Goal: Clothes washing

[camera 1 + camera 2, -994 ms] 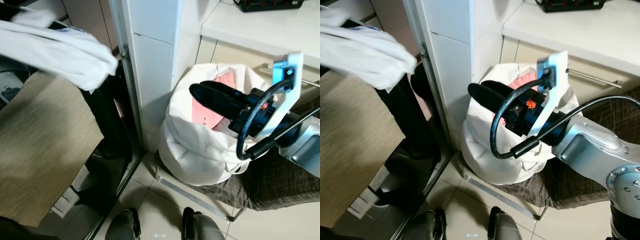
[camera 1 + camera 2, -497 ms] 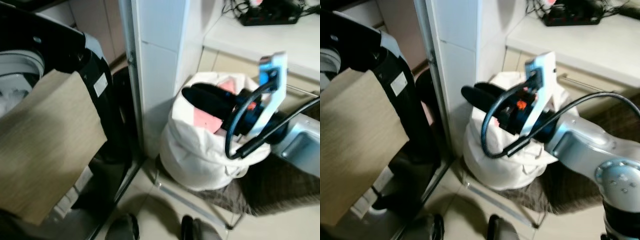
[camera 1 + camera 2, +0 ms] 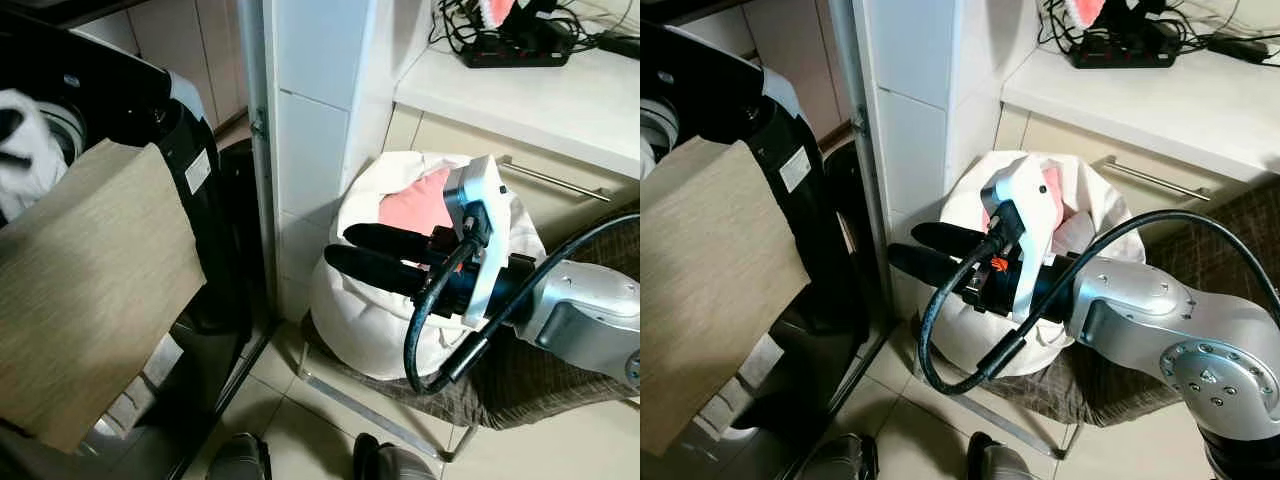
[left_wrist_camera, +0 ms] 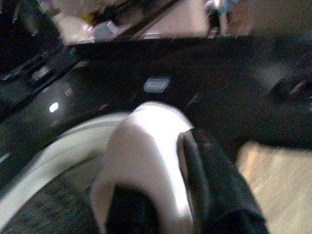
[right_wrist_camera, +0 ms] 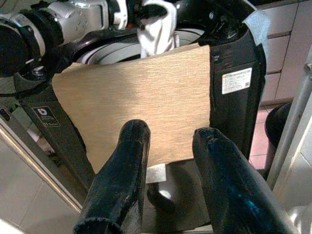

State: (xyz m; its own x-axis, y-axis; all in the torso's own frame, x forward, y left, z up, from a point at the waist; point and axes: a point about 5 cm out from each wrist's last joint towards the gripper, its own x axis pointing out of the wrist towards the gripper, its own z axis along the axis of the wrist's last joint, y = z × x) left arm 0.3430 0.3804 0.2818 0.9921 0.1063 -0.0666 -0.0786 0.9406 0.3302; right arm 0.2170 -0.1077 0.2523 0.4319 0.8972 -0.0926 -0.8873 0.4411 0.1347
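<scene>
A black top-loading washing machine (image 3: pixel 190 170) stands at the left, a tan board leaning against its front. Over its drum (image 5: pixel 112 46) my left gripper (image 4: pixel 156 165) is shut on a white garment (image 4: pixel 144 146), which also shows at the far left as a white garment (image 3: pixel 22 150). A white laundry bag (image 3: pixel 375 320) with a pink garment (image 3: pixel 418 205) inside sits on a brown-covered chair to the right of a tiled pillar. My right gripper (image 3: pixel 340 246) hangs in front of the bag, pointing left toward the washer. Its fingers (image 5: pixel 122 165) are open with nothing between them.
A white tiled pillar (image 3: pixel 310 120) separates the washer from the bag. A counter (image 3: pixel 540 90) with a power strip (image 3: pixel 520 50) and cables runs behind the bag, over a drawer handle (image 3: pixel 555 178). A brown cloth (image 3: pixel 520 395) lies under the bag. My feet (image 3: pixel 240 462) stand on the tile floor.
The white garment has gone from high at the upper left down over the washer drum. My right gripper has come out from above the bag's mouth, lower and further left. The camera shifted.
</scene>
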